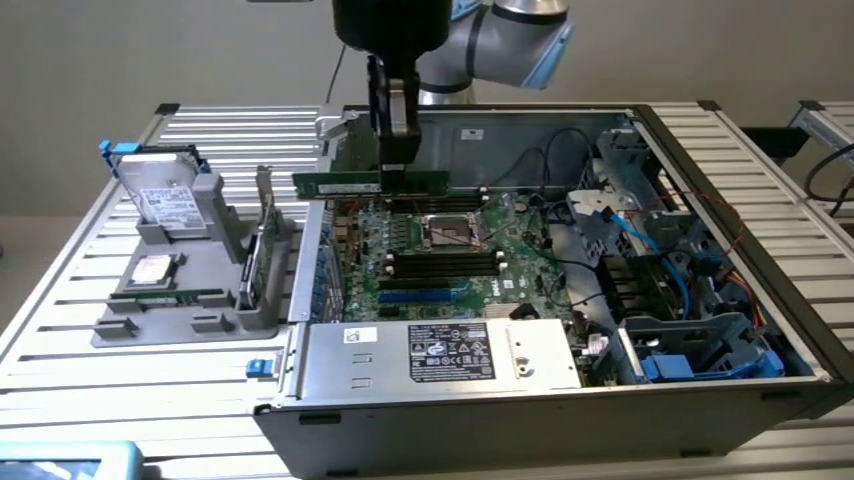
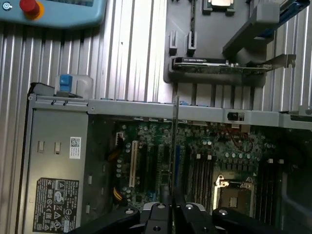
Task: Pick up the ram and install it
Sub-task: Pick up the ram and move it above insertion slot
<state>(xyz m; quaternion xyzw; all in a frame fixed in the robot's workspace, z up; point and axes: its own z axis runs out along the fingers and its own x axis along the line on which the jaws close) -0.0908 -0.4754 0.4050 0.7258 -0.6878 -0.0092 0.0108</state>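
The ram [image 1: 371, 184] is a long narrow green stick held level and on edge above the motherboard [image 1: 441, 250], over the open computer case [image 1: 534, 410]. My gripper [image 1: 398, 178] comes down from above and is shut on the stick near its middle, a little toward the exterior view's right. In the wrist view the ram [image 2: 174, 146] shows edge-on as a thin line running out from between my gripper's [image 2: 171, 208] fingers. Below it lie the black memory slots [image 1: 443, 263] beside the processor socket [image 1: 451, 230]. The stick hangs clear of the board.
A grey fixture [image 1: 187, 310] at the exterior view's left holds a silver hard drive [image 1: 167, 195] and an upright expansion card [image 1: 267, 235]. The power supply [image 1: 441, 352], cables and a blue drive cage [image 1: 701, 355] crowd the case. A teach pendant [image 2: 53, 12] lies on the slatted table [image 1: 134, 390].
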